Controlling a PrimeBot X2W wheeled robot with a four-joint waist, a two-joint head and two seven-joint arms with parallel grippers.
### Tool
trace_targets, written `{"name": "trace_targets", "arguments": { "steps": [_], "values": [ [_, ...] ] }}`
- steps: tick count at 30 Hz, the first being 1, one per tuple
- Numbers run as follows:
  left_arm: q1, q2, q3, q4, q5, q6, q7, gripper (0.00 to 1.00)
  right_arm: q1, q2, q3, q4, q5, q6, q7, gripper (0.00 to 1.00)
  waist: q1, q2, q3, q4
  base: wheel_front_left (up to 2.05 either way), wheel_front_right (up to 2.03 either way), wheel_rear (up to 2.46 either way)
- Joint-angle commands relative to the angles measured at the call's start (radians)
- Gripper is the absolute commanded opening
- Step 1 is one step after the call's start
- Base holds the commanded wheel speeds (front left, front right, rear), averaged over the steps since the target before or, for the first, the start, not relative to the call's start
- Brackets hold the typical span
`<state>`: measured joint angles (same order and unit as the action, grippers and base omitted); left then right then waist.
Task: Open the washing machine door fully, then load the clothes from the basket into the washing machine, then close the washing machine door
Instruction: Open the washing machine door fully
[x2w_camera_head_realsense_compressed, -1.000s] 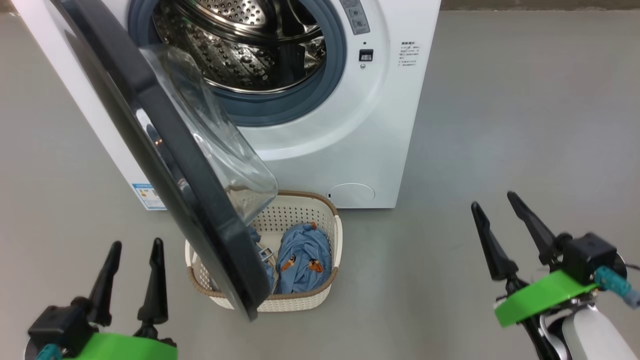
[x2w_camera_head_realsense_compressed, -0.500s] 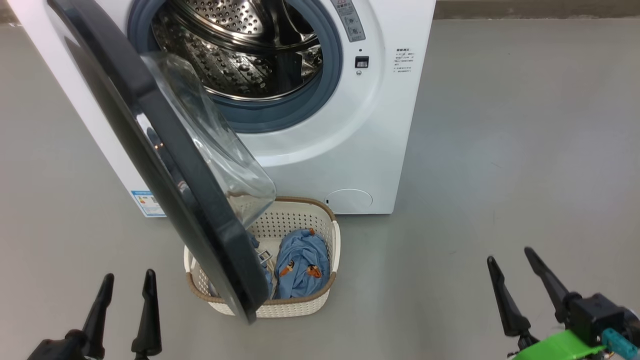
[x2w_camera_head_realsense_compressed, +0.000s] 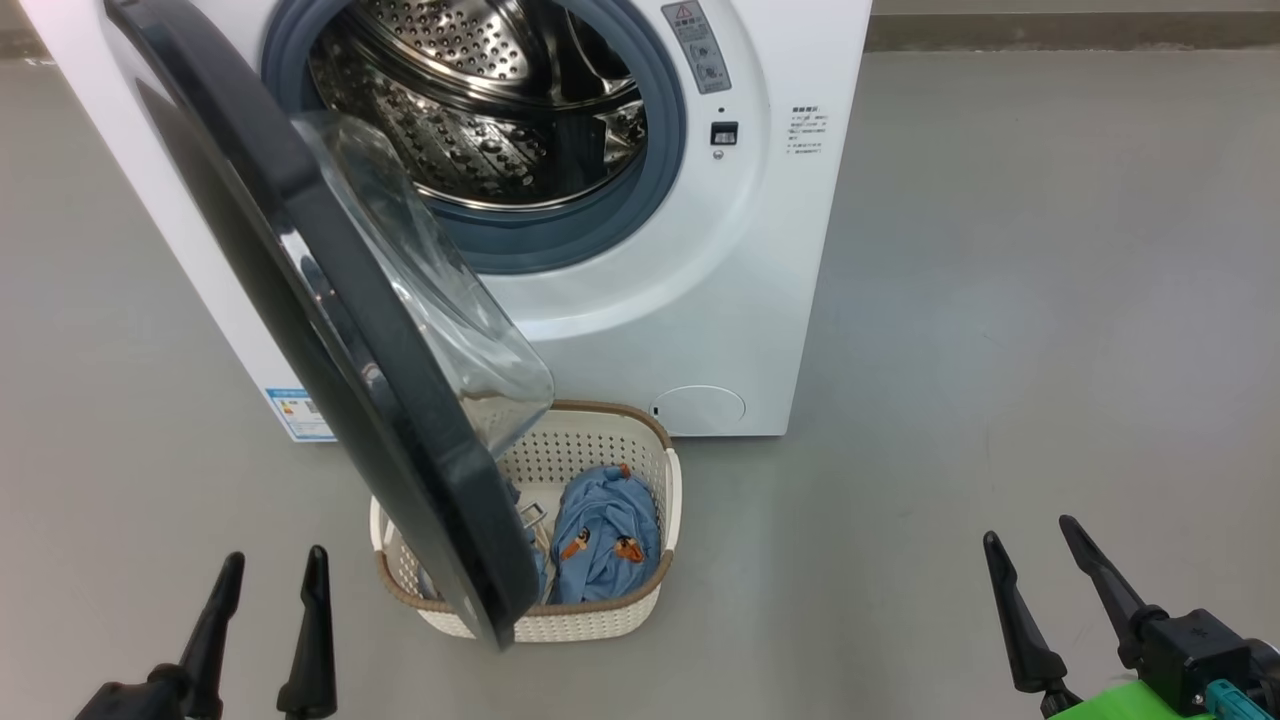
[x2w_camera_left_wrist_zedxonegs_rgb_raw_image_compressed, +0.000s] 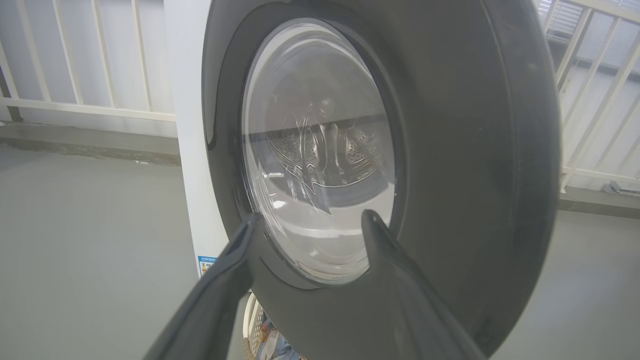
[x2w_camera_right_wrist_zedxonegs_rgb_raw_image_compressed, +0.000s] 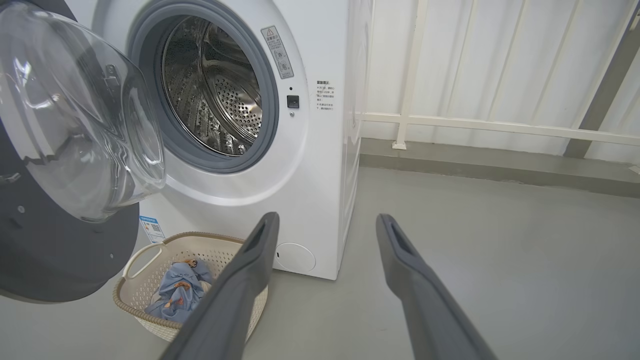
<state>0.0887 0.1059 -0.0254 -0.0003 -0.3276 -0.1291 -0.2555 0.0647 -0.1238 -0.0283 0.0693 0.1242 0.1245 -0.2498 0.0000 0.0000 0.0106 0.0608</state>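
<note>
Washer loading, door stage: my head view has shifted slightly over the past second and both arms now sit lower in it, drawn back from the machine. Left jaws and right jaws are spread wide and hold nothing. The washing machine door (x2w_camera_head_realsense_compressed: 420, 450), the basket (x2w_camera_head_realsense_compressed: 590, 620) and the clothes (x2w_camera_head_realsense_compressed: 600, 535) lie as they did.

The door stands swung out from the washing machine (x2w_camera_head_realsense_compressed: 740, 300), hinged on my left, with the steel drum (x2w_camera_head_realsense_compressed: 480, 110) bare behind it. I judge it only part open, so the first step looks unfinished and no loading has begun. The clothes are in the basket, which sits on the floor (x2w_camera_head_realsense_compressed: 1000, 300) just before the machine's front.

The door's lower rim hangs over the basket's left half and hides part of the blue fabric. In my left wrist view the door's outer face is close ahead of that arm. To my right the floor lies open beside basket and machine, the freer way in for my right arm.
</note>
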Motion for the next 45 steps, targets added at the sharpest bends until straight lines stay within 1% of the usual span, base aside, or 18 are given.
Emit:
{"name": "trace_targets", "arguments": {
  "steps": [1,7,13,24,25,26,29,32,34,37,40,41,45],
  "values": [
    [-0.014,0.016,0.031,-0.022,0.008,-0.002,-0.006,1.0,-0.006,-0.007,0.019,-0.022,-0.003,0.006,-0.012,1.0,0.0,0.0,-0.001,0.002,0.0,0.0,0.0],
    [-0.016,0.02,0.023,-0.013,0.007,-0.002,-0.006,1.0,-0.01,-0.014,0.02,-0.006,-0.017,0.006,-0.012,1.0,0.0,0.0,-0.003,0.008,0.0,0.0,0.0],
    [-0.02,0.023,0.018,-0.008,-0.001,-0.002,-0.006,1.0,-0.011,-0.001,0.006,-0.003,-0.025,0.006,-0.012,1.0,0.0,0.0,0.001,0.009,0.0,0.0,0.0],
    [-0.027,0.031,0.013,-0.007,0.001,-0.002,-0.006,1.0,-0.017,-0.002,0.008,0.01,-0.032,0.006,-0.012,1.0,0.0,0.0,0.004,0.007,0.0,0.0,0.0],
    [-0.027,0.032,0.01,-0.007,0.002,-0.002,-0.006,0.2,-0.018,-0.004,0.01,0.011,-0.032,0.006,-0.012,1.0,0.0,0.0,0.004,0.007,0.0,0.0,0.0],
    [-0.027,0.032,0.007,-0.006,0.002,-0.002,-0.006,0.0,-0.02,-0.006,0.011,0.013,-0.033,0.006,-0.012,1.0,0.0,0.0,0.003,0.007,0.0,0.0,0.0],
    [-0.029,0.031,0.005,-0.012,-0.001,-0.002,-0.006,0.0,-0.024,-0.009,0.014,0.019,-0.033,0.006,-0.012,1.0,0.0,0.0,0.003,0.007,0.0,0.0,0.0],
    [-0.042,0.017,0.044,-0.057,-0.001,-0.002,-0.006,0.0,-0.03,-0.01,0.018,0.027,-0.028,0.006,-0.012,1.0,0.0,0.0,0.003,0.008,0.0,0.0,0.0],
    [-0.07,0.01,0.075,-0.124,0.009,-0.002,-0.006,0.0,-0.033,-0.009,0.019,0.033,-0.025,0.006,-0.012,1.0,0.0,0.0,0.003,0.008,0.0,0.0,0.0],
    [-0.133,0.013,0.088,-0.27,0.033,-0.002,-0.006,0.0,-0.038,-0.007,0.021,0.041,-0.019,0.006,-0.012,1.0,0.0,0.0,0.001,0.01,0.0,0.0,0.0],
    [-0.207,0.028,0.052,-0.396,0.045,-0.002,-0.006,0.0,-0.043,-0.006,0.023,0.047,-0.016,0.006,-0.012,1.0,0.0,0.0,-0.001,0.011,0.0,0.0,0.0],
    [-0.252,0.046,0.0,-0.448,0.048,-0.002,-0.006,0.0,-0.047,-0.005,0.026,0.05,-0.013,0.006,-0.012,1.0,0.0,0.0,-0.002,0.011,0.0,0.0,0.0],
    [-0.329,0.071,-0.116,-0.504,0.042,-0.002,-0.006,0.0,-0.052,-0.004,0.035,0.058,-0.01,0.006,-0.012,1.0,0.0,0.0,-0.005,0.005,0.0,0.0,0.0]
  ]
}}
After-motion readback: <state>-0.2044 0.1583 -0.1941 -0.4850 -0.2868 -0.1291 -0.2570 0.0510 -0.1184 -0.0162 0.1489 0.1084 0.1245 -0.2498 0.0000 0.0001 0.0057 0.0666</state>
